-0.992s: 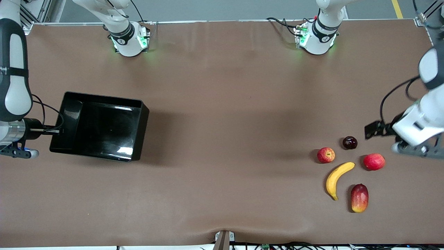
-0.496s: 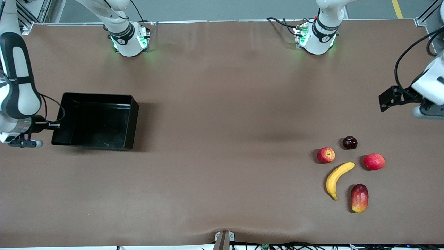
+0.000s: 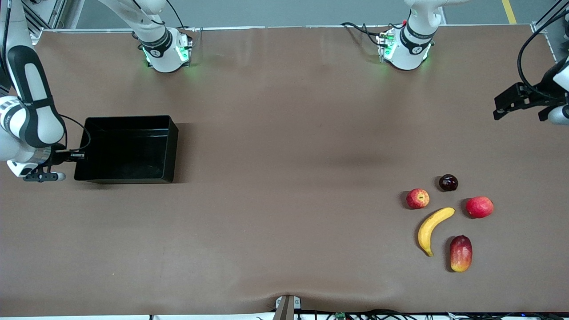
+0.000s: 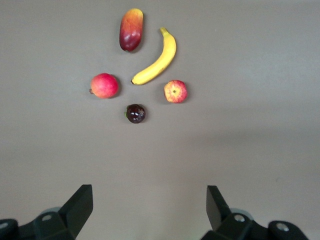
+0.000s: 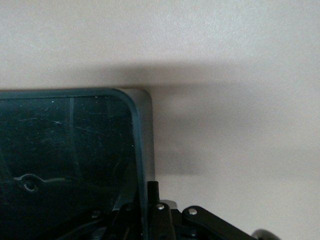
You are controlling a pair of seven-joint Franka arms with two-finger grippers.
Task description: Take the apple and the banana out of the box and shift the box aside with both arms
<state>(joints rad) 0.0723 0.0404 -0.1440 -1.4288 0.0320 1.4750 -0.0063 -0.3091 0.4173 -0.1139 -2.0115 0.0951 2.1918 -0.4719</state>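
Box-moving step now: the right gripper [image 3: 75, 155] is clamped on the end wall of the empty black box [image 3: 129, 149]. Well away from the box, toward the left arm's end, lie the apple [image 3: 418, 198] and banana [image 3: 433, 229]. The left gripper [image 3: 518, 104] hangs above that end, fingers apart. Next, let go of the wall.

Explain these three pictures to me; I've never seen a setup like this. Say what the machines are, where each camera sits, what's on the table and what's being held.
Two white robot arms stand at a brown table. The wide picture looks down from across the table; the other two come from cameras on the arms' wrists. The right gripper is shut on the wall of an empty black box at its end of the table. The left gripper, open and empty, hangs over the table's other end. There lie an apple, a banana, a mango, a pinkish-red fruit and a dark round fruit.
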